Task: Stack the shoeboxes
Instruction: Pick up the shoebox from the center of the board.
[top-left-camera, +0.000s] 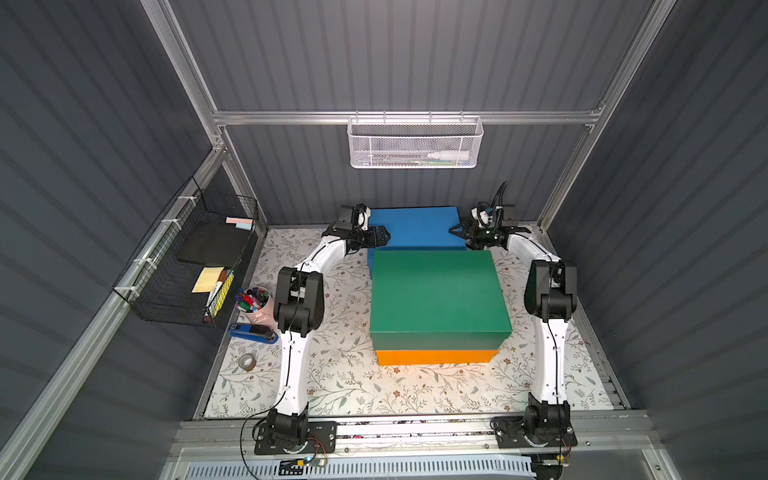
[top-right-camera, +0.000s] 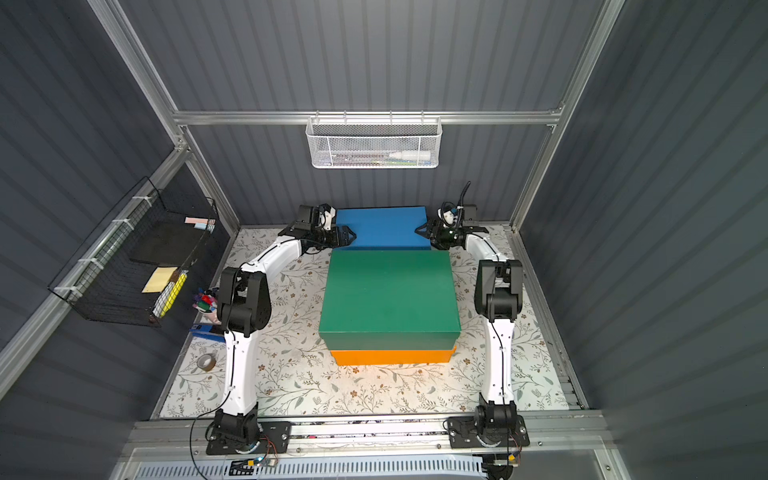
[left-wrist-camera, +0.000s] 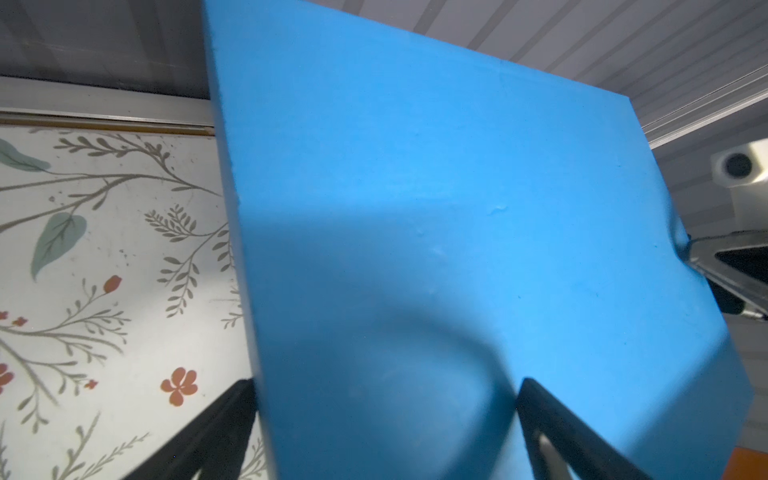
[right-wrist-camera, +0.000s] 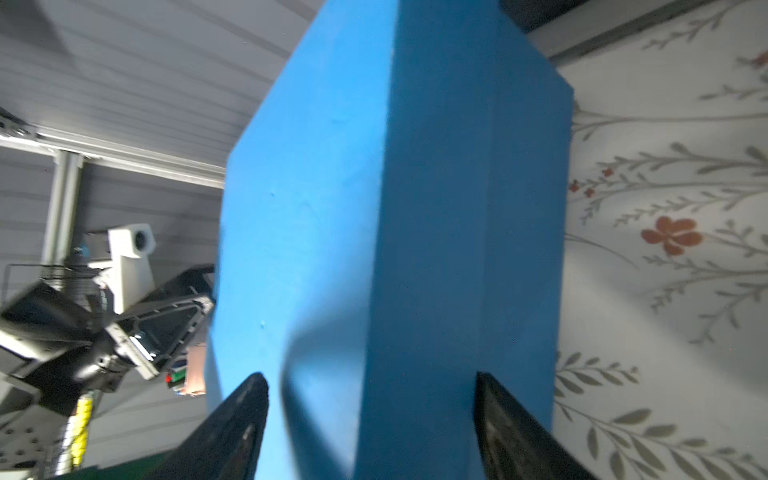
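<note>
- Left gripper: jaws are spread wide and set astride the left end of the blue shoebox.
- Right gripper: jaws are set astride the right end; whether the box is pinched yet cannot be told.
- Blue shoebox is placed at far centre, long axis left-right, one end toward each gripper; neither arm is nearer.
- Green shoebox is stacked on the orange shoebox, just near of the blue one.
- Next move, as judged: blue is to be lifted by both ends and carried nearward onto green.

Green box fronts blue box; rear gap unclear.
</note>
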